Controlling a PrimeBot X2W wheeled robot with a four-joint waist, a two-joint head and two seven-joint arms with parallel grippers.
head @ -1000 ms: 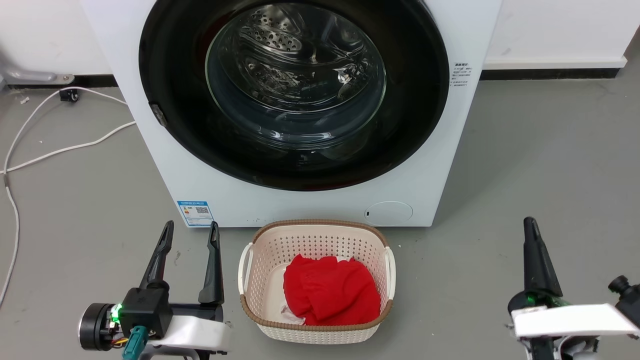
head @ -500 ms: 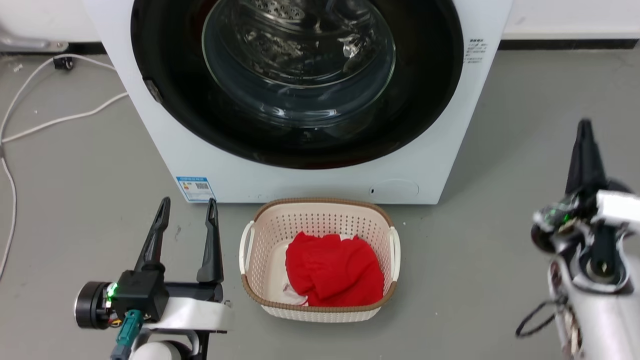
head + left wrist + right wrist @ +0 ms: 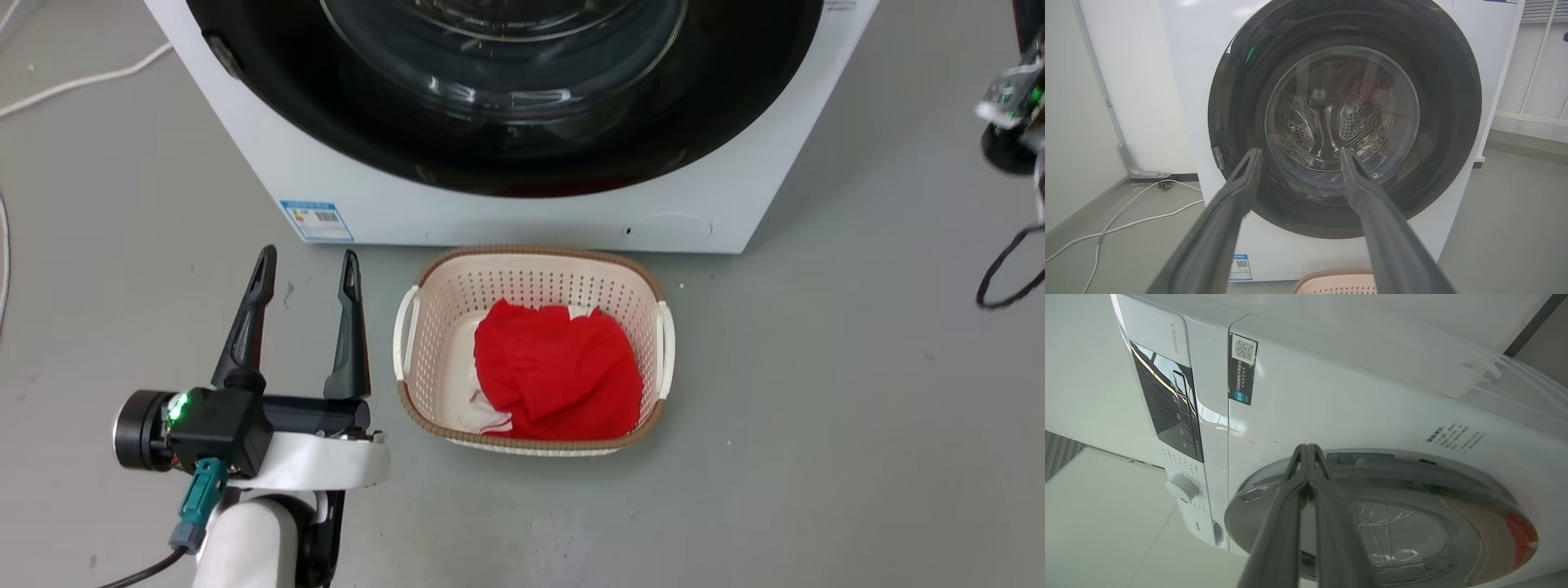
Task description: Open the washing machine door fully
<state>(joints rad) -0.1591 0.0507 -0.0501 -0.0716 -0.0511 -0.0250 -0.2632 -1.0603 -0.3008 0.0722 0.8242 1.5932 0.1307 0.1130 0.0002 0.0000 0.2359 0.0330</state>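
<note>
The washing machine point(image 3: 490, 220) is a big white box standing on the grey floor point(image 3: 816, 392) at its far edge, against the pale wall. Its black control panel point(image 3: 1167, 404) and a white knob point(image 3: 1182, 488) show in the right wrist view.

The washing machine door point(image 3: 506, 90) takes up nearly the full width of the front. It is a broad, round, glossy black ring around a bulging clear glass window point(image 3: 1343, 122). Through the glass, the perforated steel drum can be seen. The door sits shut in the front of the machine, with a small grey latch piece point(image 3: 1218, 157) at its left rim.

A cream laundry basket point(image 3: 408, 327) with a brown rim stands on the floor just in front of the machine, below the door. A red cloth point(image 3: 559, 376) lies crumpled in it.

The left gripper point(image 3: 309, 257) hangs over the floor just beside the basket's left side. Its fingers are spread wide with nothing between them, pointing at the door and well apart from it. The right gripper point(image 3: 1307, 451) is raised in front of the machine. Its fingers are pressed together at the tips and hold nothing.

A blue label sticker point(image 3: 316, 219) sits at the lower left corner of the front. A round white cap point(image 3: 668, 229) sits at the lower right.
</note>
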